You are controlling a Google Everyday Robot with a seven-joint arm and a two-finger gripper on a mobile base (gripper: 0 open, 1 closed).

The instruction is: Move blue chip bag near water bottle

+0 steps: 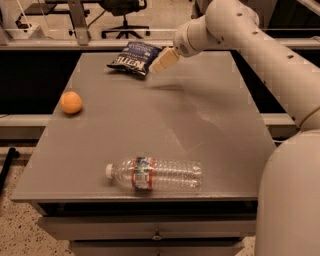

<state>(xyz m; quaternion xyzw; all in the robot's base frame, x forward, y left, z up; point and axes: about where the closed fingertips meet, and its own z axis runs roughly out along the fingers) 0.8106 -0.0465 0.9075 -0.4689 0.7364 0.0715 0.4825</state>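
The blue chip bag (pixel 134 58) lies flat at the far edge of the grey table (pixel 210 125), white lettering facing up. The water bottle (pixel 154 174) lies on its side near the front edge, white cap pointing left, with a red, white and blue label band. My gripper (pixel 161 62) hangs above the table at the far side, just right of the chip bag's right edge, its cream-coloured tips pointing down and left toward the bag. It holds nothing that I can see.
An orange ball-like fruit (pixel 71 102) sits near the table's left edge. My white arm (pixel 260 55) reaches in from the right, and my body (pixel 290 200) fills the lower right. An office chair (pixel 124 10) stands behind the table.
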